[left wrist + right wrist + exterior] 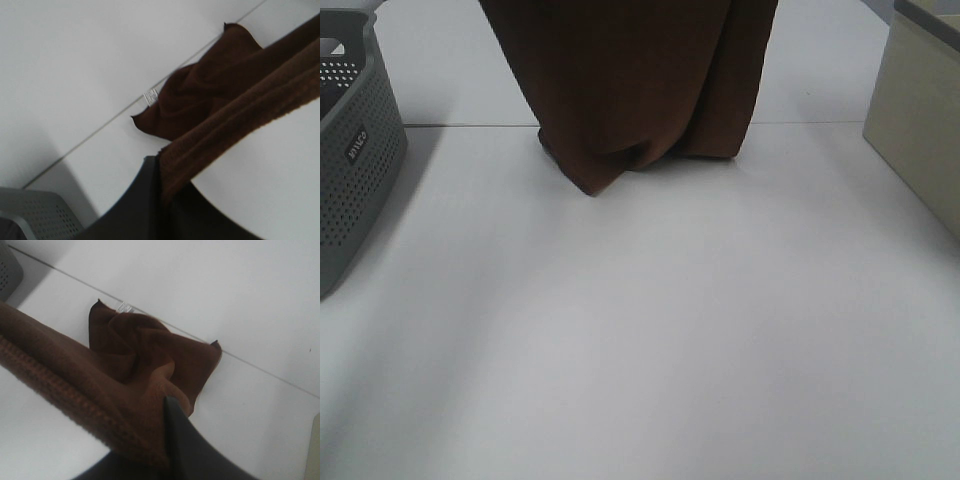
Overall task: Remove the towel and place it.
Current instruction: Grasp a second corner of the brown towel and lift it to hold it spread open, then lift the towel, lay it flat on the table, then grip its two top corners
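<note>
The towel (pixel 640 80) hangs down from the top of the high view. Its low end is bunched up and rests on the white table (pixel 640 360), right by a thin line (pixel 470 125) that runs across the table. The left gripper (pixel 162 177) pinches one edge of the towel between its dark fingers. The right gripper (pixel 161 452) pinches another edge the same way. A small white tag (pixel 150 96) sticks out at one low corner. A grey basket (pixel 350 150) stands at the far left, apart from the towel. A tan box (pixel 920 110) stands at the far right.
</note>
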`<state>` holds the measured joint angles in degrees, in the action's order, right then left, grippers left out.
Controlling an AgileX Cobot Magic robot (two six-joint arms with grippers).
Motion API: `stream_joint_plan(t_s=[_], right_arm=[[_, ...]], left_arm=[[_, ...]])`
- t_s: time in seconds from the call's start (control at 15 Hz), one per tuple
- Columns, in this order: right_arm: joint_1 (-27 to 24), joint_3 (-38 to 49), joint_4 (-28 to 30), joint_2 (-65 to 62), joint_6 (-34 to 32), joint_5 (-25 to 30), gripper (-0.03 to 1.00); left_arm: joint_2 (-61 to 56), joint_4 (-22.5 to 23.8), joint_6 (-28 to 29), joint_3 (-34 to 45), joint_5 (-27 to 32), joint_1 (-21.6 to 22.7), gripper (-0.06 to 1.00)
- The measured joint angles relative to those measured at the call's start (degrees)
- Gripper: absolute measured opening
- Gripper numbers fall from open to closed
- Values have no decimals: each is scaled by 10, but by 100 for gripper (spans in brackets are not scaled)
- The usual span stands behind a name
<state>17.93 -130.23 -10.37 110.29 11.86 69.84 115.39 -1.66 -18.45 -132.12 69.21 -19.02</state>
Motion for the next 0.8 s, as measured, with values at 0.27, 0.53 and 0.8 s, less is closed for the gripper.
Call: stream_joint_plan(t_s=[0.27,0.53,0.8], right_arm=[[6,168,-20,-117,0,-1,1],[6,317,-26,-243,1,-3,1],[6,396,-30,-296,1,-6,1]], left_arm=[[-159,-15,0,187,-3,-5,0],[-283,-6,0,307,-5,-7,0],[-330,-47,-11,414,-7,-7,0]])
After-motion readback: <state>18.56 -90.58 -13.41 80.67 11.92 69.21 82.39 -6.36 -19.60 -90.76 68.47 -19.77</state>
